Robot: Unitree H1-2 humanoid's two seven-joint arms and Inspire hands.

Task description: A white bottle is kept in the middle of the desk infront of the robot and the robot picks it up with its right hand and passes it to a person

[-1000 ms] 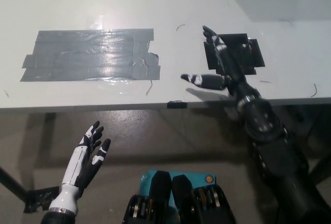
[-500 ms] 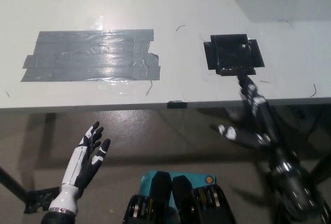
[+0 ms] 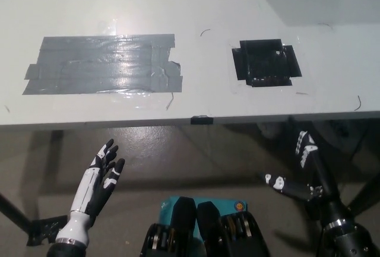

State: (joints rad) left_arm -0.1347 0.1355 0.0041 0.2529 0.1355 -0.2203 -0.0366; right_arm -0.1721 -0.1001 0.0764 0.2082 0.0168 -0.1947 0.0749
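No white bottle shows anywhere in the head view. My black right hand (image 3: 306, 177) hangs below the desk's front edge at the lower right, open, with nothing in it. My white left hand (image 3: 101, 177) rests at the lower left, below the desk, open and holding nothing. Both hands are off the desk (image 3: 202, 2), a white surface across the top of the picture.
A patch of grey tape strips (image 3: 101, 64) lies on the desk's left half. A black tape square (image 3: 266, 62) lies on the right half. A small black clip (image 3: 200, 118) sits on the front edge. Brown floor shows below the desk.
My right hand has drawn back from over the black tape square, down past the desk's front edge to the lower right. The left hand has stayed in place.
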